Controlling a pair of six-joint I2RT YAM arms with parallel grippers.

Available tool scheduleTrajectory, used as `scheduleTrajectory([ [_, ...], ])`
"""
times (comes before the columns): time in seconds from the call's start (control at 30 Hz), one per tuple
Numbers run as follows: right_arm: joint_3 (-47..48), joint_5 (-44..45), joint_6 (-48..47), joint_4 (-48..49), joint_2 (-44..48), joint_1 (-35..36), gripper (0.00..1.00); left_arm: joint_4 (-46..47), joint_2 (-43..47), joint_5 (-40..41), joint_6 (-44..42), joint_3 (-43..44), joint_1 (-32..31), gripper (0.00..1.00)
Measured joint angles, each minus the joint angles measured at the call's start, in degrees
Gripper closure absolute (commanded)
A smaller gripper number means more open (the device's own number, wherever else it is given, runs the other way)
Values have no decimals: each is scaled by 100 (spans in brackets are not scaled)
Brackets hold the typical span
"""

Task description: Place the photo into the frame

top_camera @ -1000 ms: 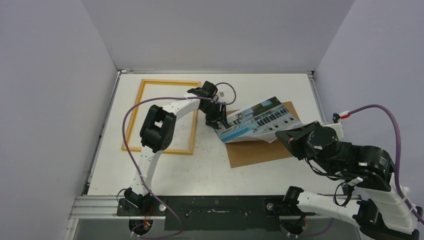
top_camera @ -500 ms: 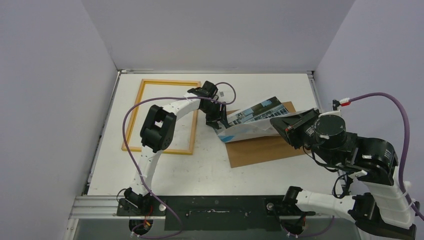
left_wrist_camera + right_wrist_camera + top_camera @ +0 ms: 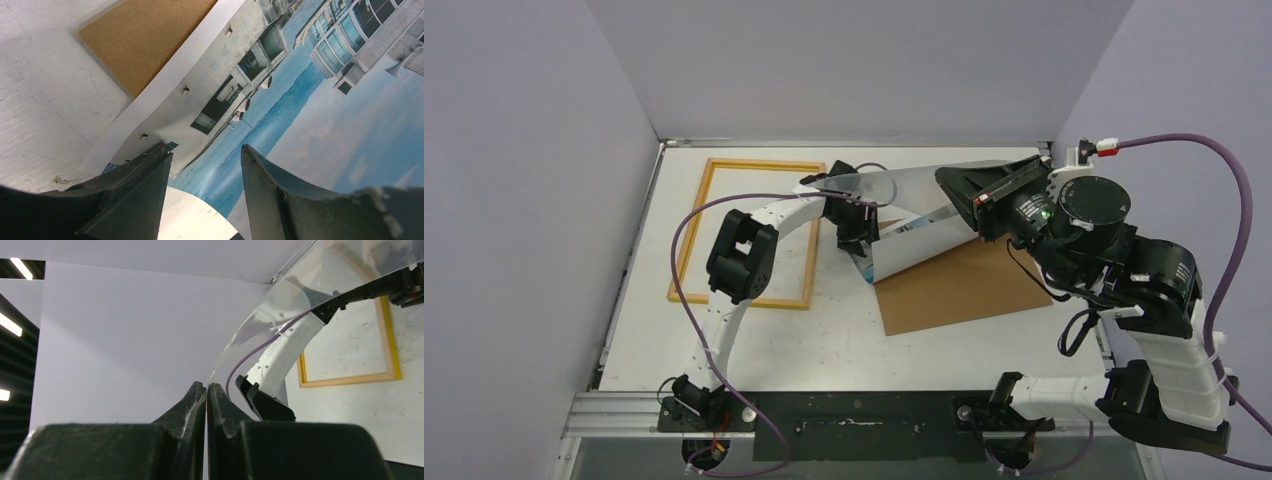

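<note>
The photo (image 3: 914,255) stands curled up off the brown backing board (image 3: 964,290), its pale back facing the top view. Its printed side, a white building with blue water, fills the left wrist view (image 3: 310,100). My right gripper (image 3: 946,182) is raised above the table and shut on the edge of a clear plastic film; the thin sheet (image 3: 280,305) runs up from between the closed jaws (image 3: 206,386). My left gripper (image 3: 856,240) is open at the photo's low left end, fingers apart (image 3: 204,150) with nothing between them. The yellow-bordered frame (image 3: 692,230) lies flat at the left (image 3: 350,377).
The backing board's corner (image 3: 145,35) lies under the photo's white margin. The left arm (image 3: 290,350) reaches across between the frame and the photo. Pale walls close in the white table (image 3: 844,330) on the left, far and right sides.
My right gripper has risen and swung toward the far side and left, pulling the clear film up so the sheet curls over. The left gripper has stayed put.
</note>
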State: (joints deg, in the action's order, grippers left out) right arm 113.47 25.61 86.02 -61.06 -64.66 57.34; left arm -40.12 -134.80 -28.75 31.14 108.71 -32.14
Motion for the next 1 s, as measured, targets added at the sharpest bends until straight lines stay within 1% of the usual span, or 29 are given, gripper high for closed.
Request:
scheduleTrajectory([
  [0.4, 138, 17, -361, 1128, -57, 0, 100, -109, -109, -61, 15, 179, 7, 47],
  [0.6, 129, 96, -457, 1519, 26, 0, 100, -118, -118, -125, 31, 195, 7, 47],
  [0.7, -299, 90, -402, 1803, 160, 0, 100, -107, -118, -227, 151, 195, 28, 47],
  [0.83, -1126, 22, -221, 2247, 402, 0, 100, 63, -59, -374, 463, 63, 94, 47],
  [0.93, -2052, -52, 2, 2732, 610, 0, 100, 238, 302, -422, 890, -428, 269, 47],
  [1.0, -2616, -101, 146, 3027, 710, 0, 100, 468, 787, -417, 1285, -1021, 481, 47],
])
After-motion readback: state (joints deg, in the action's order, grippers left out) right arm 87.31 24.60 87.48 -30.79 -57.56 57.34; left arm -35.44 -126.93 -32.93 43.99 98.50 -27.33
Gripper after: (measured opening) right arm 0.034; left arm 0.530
